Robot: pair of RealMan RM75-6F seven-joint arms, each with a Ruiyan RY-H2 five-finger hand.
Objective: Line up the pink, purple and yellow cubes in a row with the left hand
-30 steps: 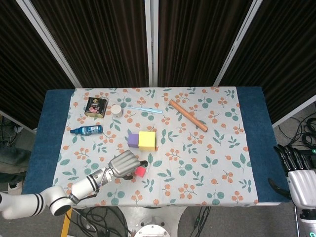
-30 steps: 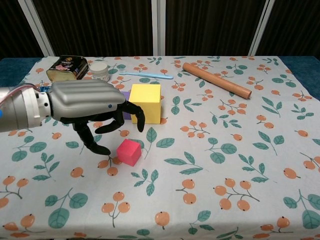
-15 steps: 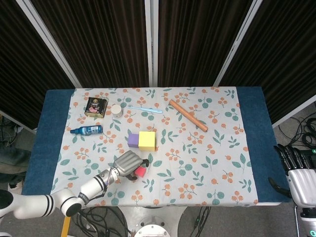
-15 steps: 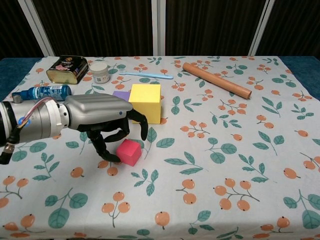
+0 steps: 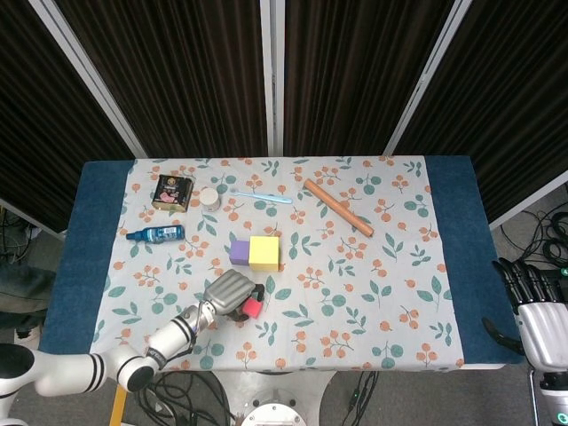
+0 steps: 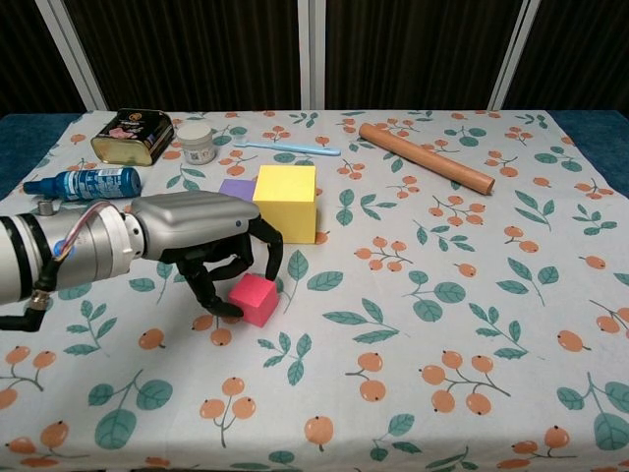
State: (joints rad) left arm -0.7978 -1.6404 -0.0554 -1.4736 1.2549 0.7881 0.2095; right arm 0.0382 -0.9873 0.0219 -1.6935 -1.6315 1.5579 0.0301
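Since a second ago the left robot hand [image 6: 201, 239] has slid rightward and dropped around the pink cube [image 6: 255, 299], fingers curled at its near-left and top edges; whether it truly grips, I cannot tell. Judged from here, a loose pinch could spin or squirt the cube away. It sits at the robot hand's 4 o'clock, purple cube [image 6: 237, 189] and yellow cube [image 6: 287, 203] touching at 1 o'clock. The right robot hand [image 5: 536, 311] idles off the worktop [image 5: 448, 222], fingers apart.
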